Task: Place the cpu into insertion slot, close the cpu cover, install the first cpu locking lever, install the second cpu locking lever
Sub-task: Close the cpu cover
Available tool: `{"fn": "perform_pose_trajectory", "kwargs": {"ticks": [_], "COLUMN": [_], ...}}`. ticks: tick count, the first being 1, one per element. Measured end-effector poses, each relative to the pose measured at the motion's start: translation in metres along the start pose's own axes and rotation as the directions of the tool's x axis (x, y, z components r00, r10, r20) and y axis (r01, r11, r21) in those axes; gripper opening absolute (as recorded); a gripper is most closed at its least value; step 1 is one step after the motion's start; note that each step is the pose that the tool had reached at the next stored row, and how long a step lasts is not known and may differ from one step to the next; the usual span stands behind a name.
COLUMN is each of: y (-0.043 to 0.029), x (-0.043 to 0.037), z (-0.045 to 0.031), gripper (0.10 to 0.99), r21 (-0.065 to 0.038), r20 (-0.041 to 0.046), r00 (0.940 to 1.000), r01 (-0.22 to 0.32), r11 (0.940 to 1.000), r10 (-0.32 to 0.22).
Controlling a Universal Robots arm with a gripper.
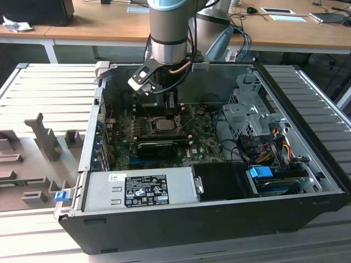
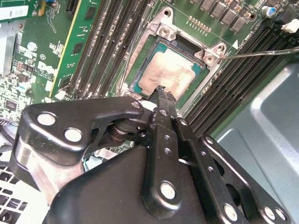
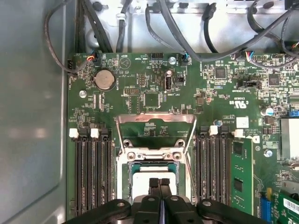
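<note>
The cpu (image 3: pixel 140 179) lies flat in the insertion slot (image 3: pixel 133 169), silver top up, seen also in the second wrist view (image 2: pixel 170 72) and in the exterior view (image 1: pixel 163 125). My gripper (image 3: pixel 160 183) is shut, its two black fingers pressed together with nothing between them. Its tip (image 2: pixel 161 91) is at or just above the chip's top near one edge. The cpu cover (image 3: pixel 155 120) stands hinged open behind the socket, a silver frame with a square window. A thin metal lever (image 2: pixel 261 52) sticks out beside the socket. The arm hangs over the open case (image 1: pixel 167 107).
Long black memory slots (image 3: pixel 91 172) flank the socket, with a green module (image 3: pixel 240 172) in one. Black cables (image 3: pixel 187 28) run along the board's far edge. The grey case wall (image 3: pixel 32 116), power supply (image 1: pixel 142 189), drive cage (image 1: pixel 252 118) and a long black card (image 1: pixel 159 147) crowd the space.
</note>
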State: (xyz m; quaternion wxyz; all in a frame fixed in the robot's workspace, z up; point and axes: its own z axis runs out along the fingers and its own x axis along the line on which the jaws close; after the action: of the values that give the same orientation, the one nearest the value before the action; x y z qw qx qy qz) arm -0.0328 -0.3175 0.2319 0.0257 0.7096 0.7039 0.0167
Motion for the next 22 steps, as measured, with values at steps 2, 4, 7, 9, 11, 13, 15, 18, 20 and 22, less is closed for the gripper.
{"fn": "perform_pose_trajectory", "kwargs": {"ticks": [2, 4, 7, 9, 11, 13, 15, 18, 20, 22], "y": [0.0003, 0.0005, 0.0008, 0.0012, 0.0015, 0.0019, 0.0022, 0.0026, 0.0027, 0.0031], "x": [0.0, 0.0002, 0.0005, 0.0007, 0.0008, 0.0008, 0.0009, 0.0012, 0.0016, 0.0016], "z": [-0.0043, -0.0069, -0.013, -0.0196, -0.0259, -0.0319, -0.0363, -0.0425, -0.045, -0.0451], "gripper": [0.106, 0.106, 0.106, 0.106, 0.106, 0.106, 0.106, 0.106, 0.106, 0.106], "r21": [0.0, 0.0, 0.0, 0.0, 0.0, 0.0, 0.0, 0.0, 0.0, 0.0], "r20": [0.0, 0.0002, 0.0004, 0.0008, 0.0007, 0.0008, 0.0008, 0.0007, 0.0006, 0.0005], "r00": [1.0, 1.0, 1.0, 1.0, 1.0, 1.0, 1.0, 1.0, 1.0, 1.0], "r01": [0.0, 0.0, 0.0, 0.0, 0.0, 0.0, 0.0, 0.0, 0.0, 0.0], "r11": [1.0, 1.0, 1.0, 1.0, 1.0, 1.0, 1.0, 1.0, 1.0, 1.0], "r10": [0.0, 0.0, 0.0, 0.0, 0.0, 0.0, 0.0, 0.0, 0.0, 0.0]}}
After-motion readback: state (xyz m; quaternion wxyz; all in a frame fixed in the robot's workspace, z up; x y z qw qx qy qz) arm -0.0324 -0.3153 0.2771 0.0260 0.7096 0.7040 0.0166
